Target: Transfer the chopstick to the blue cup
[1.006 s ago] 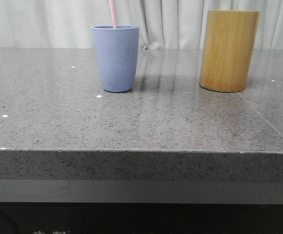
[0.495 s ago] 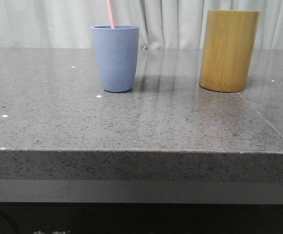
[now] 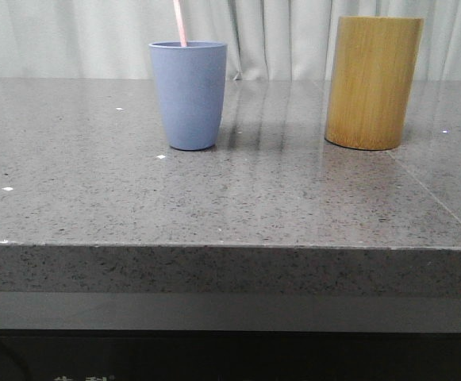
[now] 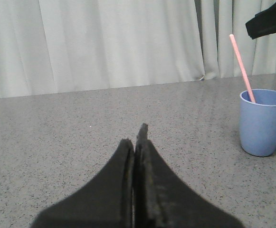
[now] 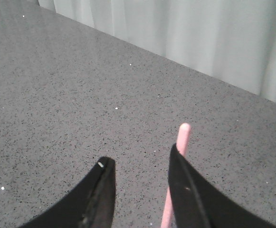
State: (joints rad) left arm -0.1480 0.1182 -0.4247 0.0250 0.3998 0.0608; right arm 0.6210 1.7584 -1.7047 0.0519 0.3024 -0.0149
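The blue cup [image 3: 188, 95] stands upright on the grey stone table [image 3: 254, 198], left of centre. One pale pink chopstick [image 3: 180, 24] stands in it, leaning left, its top out of the front view. The cup [image 4: 263, 123] and the chopstick [image 4: 242, 66] also show in the left wrist view. My left gripper [image 4: 137, 135] is shut and empty, low over the table, well to the side of the cup. My right gripper [image 5: 140, 156] is open above the cup; the chopstick's top [image 5: 183, 135] rests against one finger. No gripper shows in the front view.
A taller tan bamboo cylinder [image 3: 373, 83] stands on the table to the right of the blue cup. White curtains hang behind the table. The table's front edge runs across the lower front view. A dark part of my right arm [image 4: 271, 21] hangs above the cup.
The chopstick's top has tipped a little to the left in the cup. The cup and the bamboo cylinder have not moved.
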